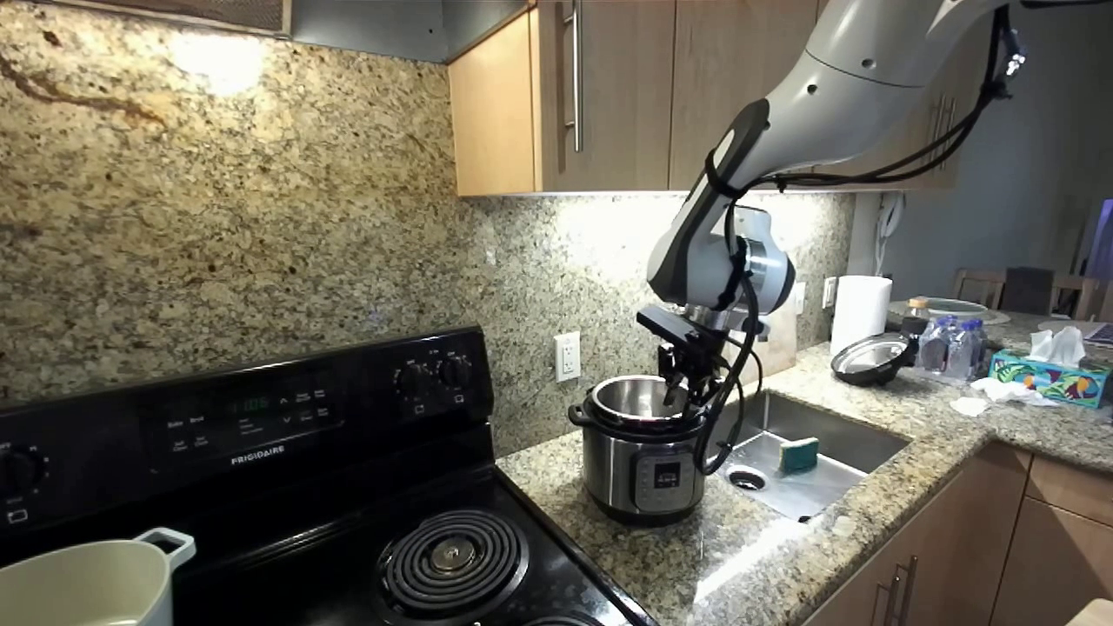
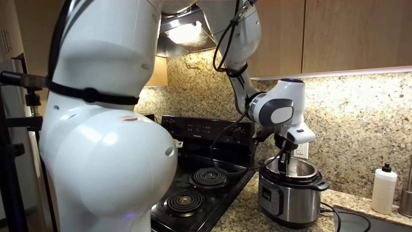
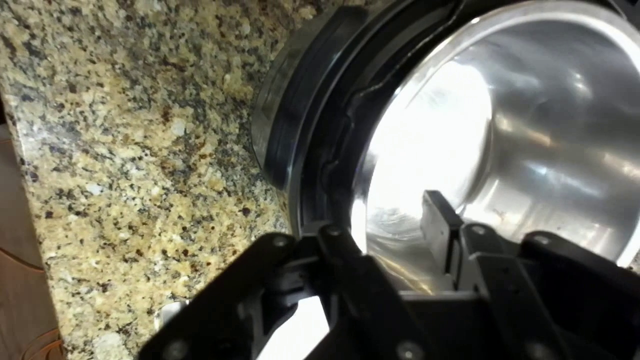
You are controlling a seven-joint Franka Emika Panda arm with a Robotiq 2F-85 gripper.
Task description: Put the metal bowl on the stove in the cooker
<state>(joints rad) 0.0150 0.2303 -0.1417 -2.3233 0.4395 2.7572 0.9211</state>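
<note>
Pale wooden cabinets (image 1: pixel 609 96) hang above a lit speckled backsplash (image 1: pixel 348 235).

The arm (image 1: pixel 813 122) stands bent, jaws (aimed downward) parted.

In an exterior view, the frame's edge cropped the white pot (image 1: pixel 83 584), well apart from the cooker (image 1: pixel 609 474), and the stove (image 1: pixel 287 565) beside the cooker. In an exterior view, the arm (image 2: pixel 109 167) hid all but a scrap of that pot. The metal bowl (image 3: pixel 520 145), set in the cooker, had its lower outside concealed in both exterior views; in the wrist view its rim ran off the edge. The gripper (image 3: pixel 377 222), over the cooker's rim, was cropped there too; whether its fingers (image 3: pixel 435 227) touched the bowl was unclear. Lettering on the cooker's control panel (image 1: pixel 666 480) was too small to read.
</note>
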